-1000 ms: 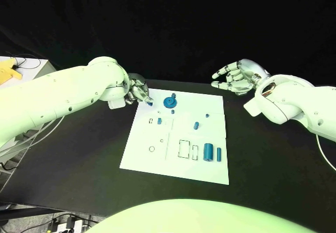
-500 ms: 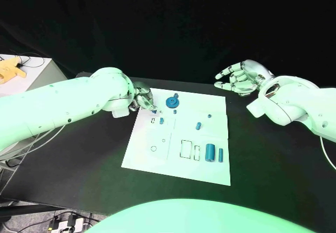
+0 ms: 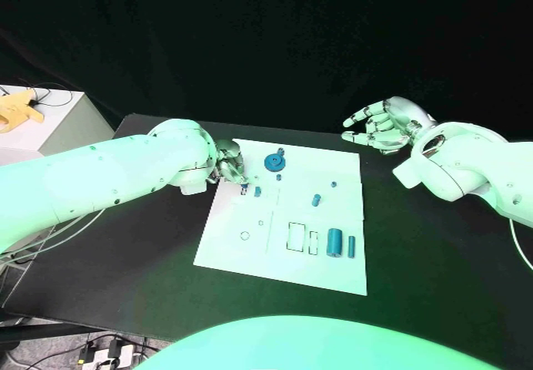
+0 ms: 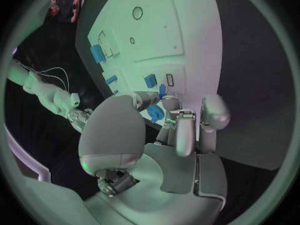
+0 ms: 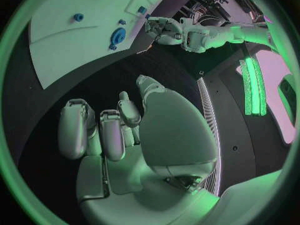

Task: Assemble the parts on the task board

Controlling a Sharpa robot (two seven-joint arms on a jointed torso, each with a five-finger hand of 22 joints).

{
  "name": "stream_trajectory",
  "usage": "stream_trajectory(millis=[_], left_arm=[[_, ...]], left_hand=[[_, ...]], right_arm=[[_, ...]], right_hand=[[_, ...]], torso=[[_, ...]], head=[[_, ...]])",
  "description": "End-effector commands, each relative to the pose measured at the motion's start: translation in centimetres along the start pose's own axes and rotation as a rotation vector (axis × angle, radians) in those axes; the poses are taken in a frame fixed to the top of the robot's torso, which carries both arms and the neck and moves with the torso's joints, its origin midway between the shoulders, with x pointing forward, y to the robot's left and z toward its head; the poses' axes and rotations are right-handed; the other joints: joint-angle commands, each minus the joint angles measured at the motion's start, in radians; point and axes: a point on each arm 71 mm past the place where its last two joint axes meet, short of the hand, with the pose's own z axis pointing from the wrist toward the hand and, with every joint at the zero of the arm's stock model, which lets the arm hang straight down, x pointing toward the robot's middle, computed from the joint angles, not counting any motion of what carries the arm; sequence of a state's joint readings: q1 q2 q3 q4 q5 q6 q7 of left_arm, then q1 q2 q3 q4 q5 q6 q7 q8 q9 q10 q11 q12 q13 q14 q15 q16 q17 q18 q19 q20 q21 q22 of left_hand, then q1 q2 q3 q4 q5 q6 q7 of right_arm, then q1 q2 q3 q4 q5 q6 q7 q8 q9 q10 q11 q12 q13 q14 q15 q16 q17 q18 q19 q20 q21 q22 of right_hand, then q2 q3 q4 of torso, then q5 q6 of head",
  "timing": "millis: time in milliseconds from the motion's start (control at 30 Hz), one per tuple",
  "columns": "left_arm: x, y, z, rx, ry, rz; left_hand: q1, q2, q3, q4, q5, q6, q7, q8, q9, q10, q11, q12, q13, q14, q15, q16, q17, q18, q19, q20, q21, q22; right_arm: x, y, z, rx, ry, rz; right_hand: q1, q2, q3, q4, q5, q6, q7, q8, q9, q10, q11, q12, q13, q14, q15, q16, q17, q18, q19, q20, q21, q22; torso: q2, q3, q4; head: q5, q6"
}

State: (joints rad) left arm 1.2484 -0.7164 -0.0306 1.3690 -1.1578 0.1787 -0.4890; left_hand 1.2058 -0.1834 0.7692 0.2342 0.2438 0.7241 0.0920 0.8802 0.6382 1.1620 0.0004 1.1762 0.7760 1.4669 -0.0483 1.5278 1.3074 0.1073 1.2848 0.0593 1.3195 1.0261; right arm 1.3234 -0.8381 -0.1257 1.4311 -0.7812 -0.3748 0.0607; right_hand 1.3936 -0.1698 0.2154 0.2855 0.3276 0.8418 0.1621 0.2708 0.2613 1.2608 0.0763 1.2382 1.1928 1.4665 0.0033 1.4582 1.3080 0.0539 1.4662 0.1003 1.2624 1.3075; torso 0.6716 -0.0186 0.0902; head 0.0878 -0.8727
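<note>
At the far-left corner, left hand (image 3: 228, 163): we see fingers curled over the white flat task board (image 3: 250, 250), whether pinching a part we cannot tell.
Right hand (image 3: 381, 123): fingers spread, empty.
Round blue gear part (image 3: 272, 161): beside left hand.

A black table (image 3: 133, 254) is carrying the load. A white board (image 3: 239, 254) is lying flat on its middle.

I see the left arm reaching in from 9 o'clock, its hand (image 3: 228, 164) low near the centre of the head view, fingers (image 4: 186, 135) curled close together; I cannot tell whether they pinch anything. The right arm enters from 3 o'clock. Its hand (image 3: 382, 125) sits raised at about 1 o'clock, palm facing inward and down, fingers (image 5: 112, 135) loosely spread, holding nothing.
</note>
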Motion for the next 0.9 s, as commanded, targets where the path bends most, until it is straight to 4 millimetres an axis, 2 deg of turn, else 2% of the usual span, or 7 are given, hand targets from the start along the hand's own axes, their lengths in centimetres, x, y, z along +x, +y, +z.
stream_trajectory(millis=[33,300,900], left_arm=[[0.1,-0.1,0.0,-0.01,-0.011,0.046],[0.4,0.0,0.0,-0.018,-0.013,0.076],[1.2,0.1,0.4,-0.026,0.006,0.083]], left_hand=[[-0.003,0.01,0.151,-0.144,0.004,0.022,-0.015,0.005,0.146,0.009,0.001,0.005,0.001,0.072,-0.008,0.007,0.179,0.002,0.006,-0.003,0.007,0.001],[-0.005,0.009,0.154,-0.146,0.004,0.024,-0.015,0.005,0.147,0.01,0.001,0.004,0.0,0.073,-0.008,0.007,0.18,0.001,0.008,-0.003,0.008,0.004],[-0.009,0.008,0.159,-0.147,0.004,0.025,-0.016,0.005,0.148,0.012,0.001,0.005,0.001,0.073,-0.009,0.008,0.181,0.001,0.011,-0.004,0.01,0.008]], right_arm=[[0.1,0.1,0.0,-0.011,0.007,-0.004],[0.1,0.1,0.0,-0.011,0.007,-0.004],[0.1,0.0,-0.1,0.002,0.012,0.033]], right_hand=[[-0.011,0.0,0.008,0.001,0.003,-0.006,0.003,0.006,0.001,-0.008,0.001,-0.002,0.001,0.045,-0.005,-0.003,0.069,0.015,-0.005,-0.002,-0.006,0.051],[-0.011,0.0,0.008,0.001,0.003,-0.006,0.003,0.006,0.001,-0.008,0.001,-0.002,0.001,0.045,-0.005,-0.003,0.069,0.015,-0.005,-0.002,-0.006,0.051],[-0.012,0.0,0.009,0.001,0.006,-0.007,0.003,0.006,0.001,-0.008,0.001,-0.001,0.001,0.045,-0.005,-0.003,0.069,0.015,-0.005,-0.002,-0.006,0.052]], torso=[[0.0,0.0008,-0.0004],[0.0,0.0003,-0.0007],[0.001,-0.0003,-0.001]], head=[[0.002,0.0],[0.006,0.0],[0.005,0.0]])
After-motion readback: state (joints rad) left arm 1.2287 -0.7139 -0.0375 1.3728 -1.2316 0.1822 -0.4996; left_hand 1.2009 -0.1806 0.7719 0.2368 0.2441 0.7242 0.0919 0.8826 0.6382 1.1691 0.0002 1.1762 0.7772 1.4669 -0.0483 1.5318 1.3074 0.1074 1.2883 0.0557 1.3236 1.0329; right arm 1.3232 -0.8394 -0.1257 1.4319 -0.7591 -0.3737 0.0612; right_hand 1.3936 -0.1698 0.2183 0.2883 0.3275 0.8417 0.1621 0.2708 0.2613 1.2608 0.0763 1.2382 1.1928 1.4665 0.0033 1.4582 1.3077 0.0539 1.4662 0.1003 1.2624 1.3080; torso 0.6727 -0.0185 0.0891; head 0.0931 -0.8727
